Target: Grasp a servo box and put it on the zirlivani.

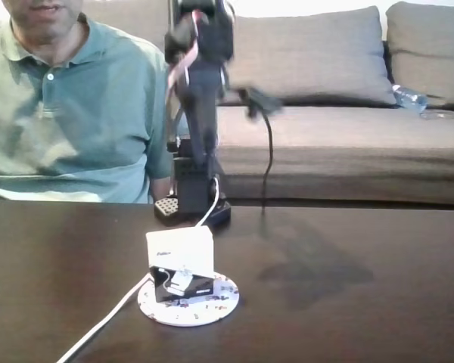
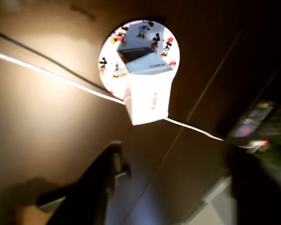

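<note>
The servo box (image 1: pixel 180 261) sits on the zirlivani (image 1: pixel 188 300), white top up and dark printed side facing my fixed camera. It stands on the disc's left and rear part, leaving the speckled front rim bare. In the wrist view I see the same box (image 2: pixel 148 96) from above, resting on the patterned disc (image 2: pixel 111 47), with a white cable (image 2: pixel 47 74) running under or beside it across the dark table (image 2: pixel 47 140). My arm (image 1: pixel 200 91) is raised and blurred well above the table. The gripper (image 2: pixel 91 187) shows as a dark shape apart from the box; I cannot tell how its jaws stand. A person in a green shirt (image 1: pixel 68 113) sits behind the table.
</note>
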`<action>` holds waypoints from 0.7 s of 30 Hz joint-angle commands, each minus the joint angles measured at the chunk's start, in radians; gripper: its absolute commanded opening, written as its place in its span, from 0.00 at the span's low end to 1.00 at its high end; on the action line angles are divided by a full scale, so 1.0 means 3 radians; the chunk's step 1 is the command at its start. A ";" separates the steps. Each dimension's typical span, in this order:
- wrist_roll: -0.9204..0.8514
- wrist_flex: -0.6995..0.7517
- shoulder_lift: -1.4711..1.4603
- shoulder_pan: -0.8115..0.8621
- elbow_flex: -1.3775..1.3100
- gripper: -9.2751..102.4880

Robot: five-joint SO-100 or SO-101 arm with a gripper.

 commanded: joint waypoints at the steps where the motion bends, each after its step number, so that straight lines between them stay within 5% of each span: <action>1: -0.0026 0.0245 0.0557 -0.0036 -0.0015 0.19; 4: -0.0143 0.0220 0.1191 -0.0015 0.0332 0.08; 13: -0.0378 -0.0752 0.3533 0.0010 0.1877 0.08; 21: -0.0481 -0.1657 0.3457 0.0159 0.3354 0.08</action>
